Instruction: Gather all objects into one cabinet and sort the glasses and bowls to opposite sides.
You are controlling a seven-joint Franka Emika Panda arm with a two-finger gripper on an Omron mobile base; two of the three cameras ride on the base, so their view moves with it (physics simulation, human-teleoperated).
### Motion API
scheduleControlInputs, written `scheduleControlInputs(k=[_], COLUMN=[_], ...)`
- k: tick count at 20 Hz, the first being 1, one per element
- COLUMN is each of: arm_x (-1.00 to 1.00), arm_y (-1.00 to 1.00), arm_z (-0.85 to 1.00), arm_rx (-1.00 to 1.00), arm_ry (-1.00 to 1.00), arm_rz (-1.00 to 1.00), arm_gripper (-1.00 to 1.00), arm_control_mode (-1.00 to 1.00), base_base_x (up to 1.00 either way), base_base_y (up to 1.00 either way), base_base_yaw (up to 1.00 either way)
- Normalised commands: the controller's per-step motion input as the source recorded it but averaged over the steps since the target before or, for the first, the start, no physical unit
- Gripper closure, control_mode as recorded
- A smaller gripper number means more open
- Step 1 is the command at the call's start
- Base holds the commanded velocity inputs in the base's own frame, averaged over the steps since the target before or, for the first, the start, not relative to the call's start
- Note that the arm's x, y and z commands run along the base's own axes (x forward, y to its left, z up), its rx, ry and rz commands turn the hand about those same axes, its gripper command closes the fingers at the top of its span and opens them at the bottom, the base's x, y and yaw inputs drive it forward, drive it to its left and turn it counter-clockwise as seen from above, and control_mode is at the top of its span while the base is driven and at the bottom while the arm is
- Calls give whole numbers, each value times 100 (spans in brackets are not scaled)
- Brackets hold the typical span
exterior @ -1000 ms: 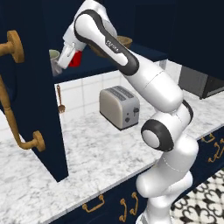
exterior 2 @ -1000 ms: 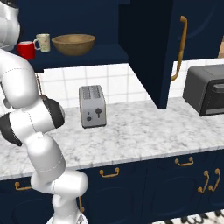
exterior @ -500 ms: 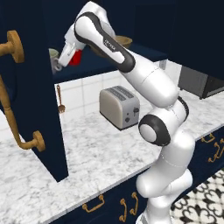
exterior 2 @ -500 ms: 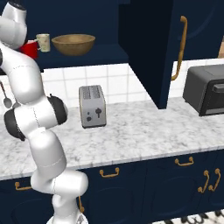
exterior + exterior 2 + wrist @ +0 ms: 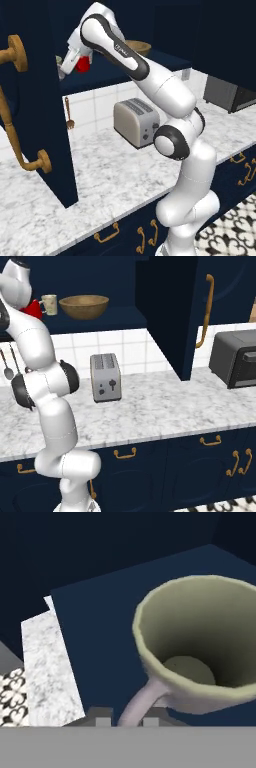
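pincer [image 5: 126, 722] is together on the handle of the cream cup [image 5: 200, 637]; the handle runs down between the two tips at 6 o'clock. the cup body lies at about 1 o'clock from the tips, mouth open toward the camera, long axis tilted toward 12. it is over the navy shelf [image 5: 95, 642] of the cabinet; can't tell if its base touches. looks like the set-down step, so the coming move likely needs the tips to part and back out toward 6, along the handle, without dragging it.

in the left base view the red cup [image 5: 83, 64] is just beside the hand at 3 o'clock. in the right base view the cream cup [image 5: 49, 304] stands near the bowl [image 5: 84, 306], bowl at its 3 o'clock.

count: two cups, one bowl, one arm.
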Motion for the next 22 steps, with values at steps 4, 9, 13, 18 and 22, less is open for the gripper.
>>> scheduleControlInputs(k=[4, 9, 13, 18, 22], arm_x=[-5, -23, -52, -68, -83], arm_y=[12, 1, 3, 0, 0], arm_z=[0, 8, 33, 35, 6], arm_rx=[0, 0, 0, 0, -1], arm_ry=[0, -15, -27, -28, -27], arm_rz=[1, 0, 0, 0, -6], arm_gripper=[-100, -100, -100, -100, -100], arm_control_mode=[-100, -100, -100, -100, -100], base_base_x=[0, 0, 0, 0, 0], base_base_y=[0, 0, 0, 0, 0], base_base_yaw=[0, 0, 0, 0, 0])
